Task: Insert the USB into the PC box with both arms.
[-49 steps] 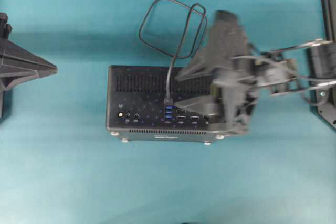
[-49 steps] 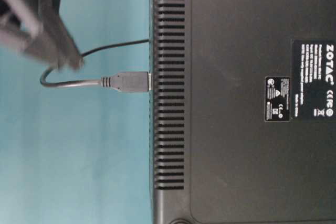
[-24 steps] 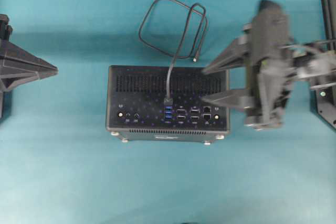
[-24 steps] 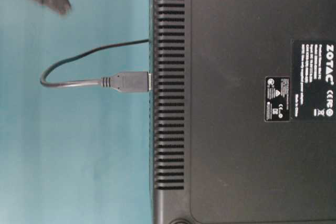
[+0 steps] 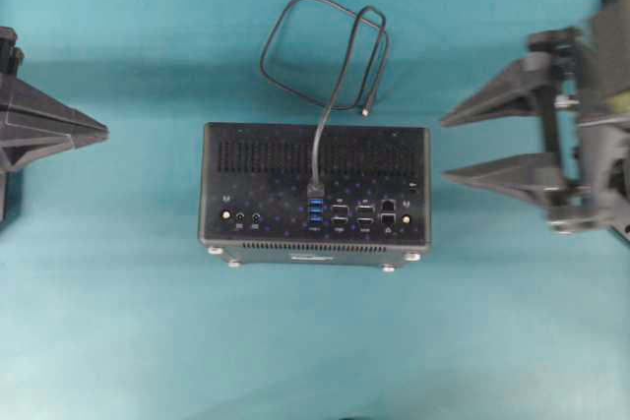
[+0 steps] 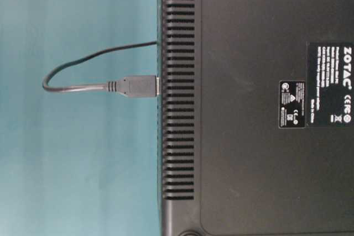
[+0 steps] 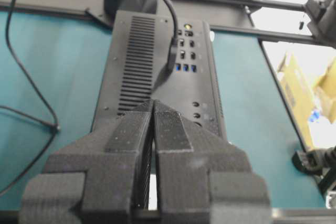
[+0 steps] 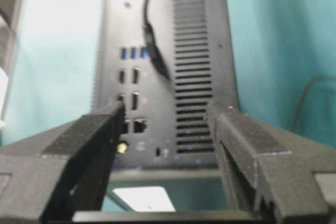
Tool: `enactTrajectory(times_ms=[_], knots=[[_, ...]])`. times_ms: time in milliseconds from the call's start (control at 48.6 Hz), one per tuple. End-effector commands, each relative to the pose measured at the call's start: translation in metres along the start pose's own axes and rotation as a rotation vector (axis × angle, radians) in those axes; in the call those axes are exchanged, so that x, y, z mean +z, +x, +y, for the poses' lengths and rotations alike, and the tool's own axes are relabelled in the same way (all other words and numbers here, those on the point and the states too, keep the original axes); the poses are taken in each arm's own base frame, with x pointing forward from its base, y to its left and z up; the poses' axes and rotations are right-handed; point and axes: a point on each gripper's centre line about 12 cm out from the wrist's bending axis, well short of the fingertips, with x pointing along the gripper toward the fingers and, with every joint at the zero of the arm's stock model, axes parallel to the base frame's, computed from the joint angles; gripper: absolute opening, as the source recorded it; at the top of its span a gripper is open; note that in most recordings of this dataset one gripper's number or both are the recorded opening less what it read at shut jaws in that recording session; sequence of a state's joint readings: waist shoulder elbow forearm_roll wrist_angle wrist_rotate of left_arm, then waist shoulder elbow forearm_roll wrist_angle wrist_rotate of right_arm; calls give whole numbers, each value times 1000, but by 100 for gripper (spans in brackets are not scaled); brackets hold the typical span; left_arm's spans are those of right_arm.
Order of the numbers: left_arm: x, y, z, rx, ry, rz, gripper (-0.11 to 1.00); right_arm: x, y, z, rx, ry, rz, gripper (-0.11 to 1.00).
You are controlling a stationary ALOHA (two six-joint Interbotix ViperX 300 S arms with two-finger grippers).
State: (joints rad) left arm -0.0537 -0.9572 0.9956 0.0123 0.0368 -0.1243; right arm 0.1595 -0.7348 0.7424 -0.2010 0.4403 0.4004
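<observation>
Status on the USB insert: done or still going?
Looks done: the black USB plug sits in the black mini PC box beside its blue ports. Nothing in hand: right gripper open, clear of the box; left gripper shut, empty. Left: nothing visible, seating depth unconfirmed.

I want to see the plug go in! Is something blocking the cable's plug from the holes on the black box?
Nothing visible is in the way. The USB plug already sits against the row of blue ports on the PC box. The open right gripper is off to the side, and the shut left gripper is away on the other side.
</observation>
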Motion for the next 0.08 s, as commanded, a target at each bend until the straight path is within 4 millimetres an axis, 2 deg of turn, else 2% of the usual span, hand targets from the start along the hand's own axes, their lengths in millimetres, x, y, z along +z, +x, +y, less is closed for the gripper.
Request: enactTrajectory(times_ms=[0,62], knots=[[7,1,-1,-3,2,-17,0,0,-8,0,19,11,-55,69],[6,1,-1,-3,2,-15,0,-3,-11,-1,26,11,-70,69]])
